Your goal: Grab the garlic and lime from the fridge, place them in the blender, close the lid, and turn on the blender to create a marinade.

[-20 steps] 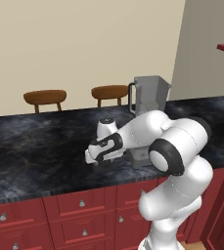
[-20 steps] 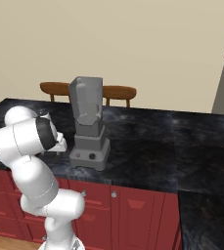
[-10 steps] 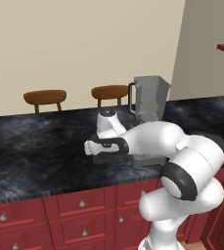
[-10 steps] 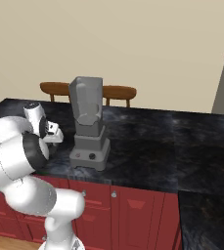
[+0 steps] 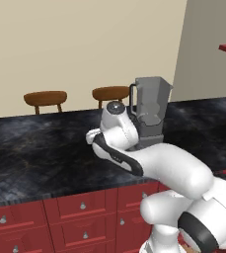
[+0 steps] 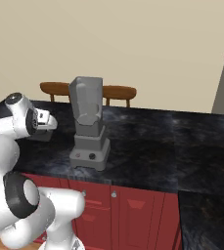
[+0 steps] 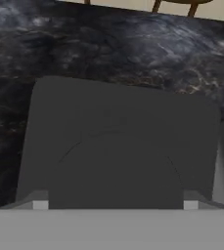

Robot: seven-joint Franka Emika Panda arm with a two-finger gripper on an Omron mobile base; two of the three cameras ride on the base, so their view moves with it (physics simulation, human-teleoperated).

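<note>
A long black marble counter point(image 5: 45, 148) over red cabinets point(image 6: 138, 210) is stretching across a simulated kitchen, with two wooden stools point(image 5: 45, 97) standing behind it against a beige wall. The white robot arm point(image 5: 169, 168) is reaching low over the counter, its hand just to the left of the blender point(image 6: 89, 127), which is standing upright near the counter's front edge with its jar open at the top. Whether the garlic and lime are already lying inside cannot be told through the grey jar.

In the hand view, the lid point(image 7: 118, 141), a flat dark squarish cap with a raised round centre, is held in the gripper, off the counter, beside the blender's base. In the right base view it is showing as a dark slab point(image 6: 41, 135) beneath the wrist. The gripper point(image 7: 116, 202) is standing wide, its two tips straddling the lid's near edge and holding it.

The step in hand appears to be picking up the lid in order to close the jar. The next move is likely calling for a further lift and a carry up and right over the jar's mouth.
</note>
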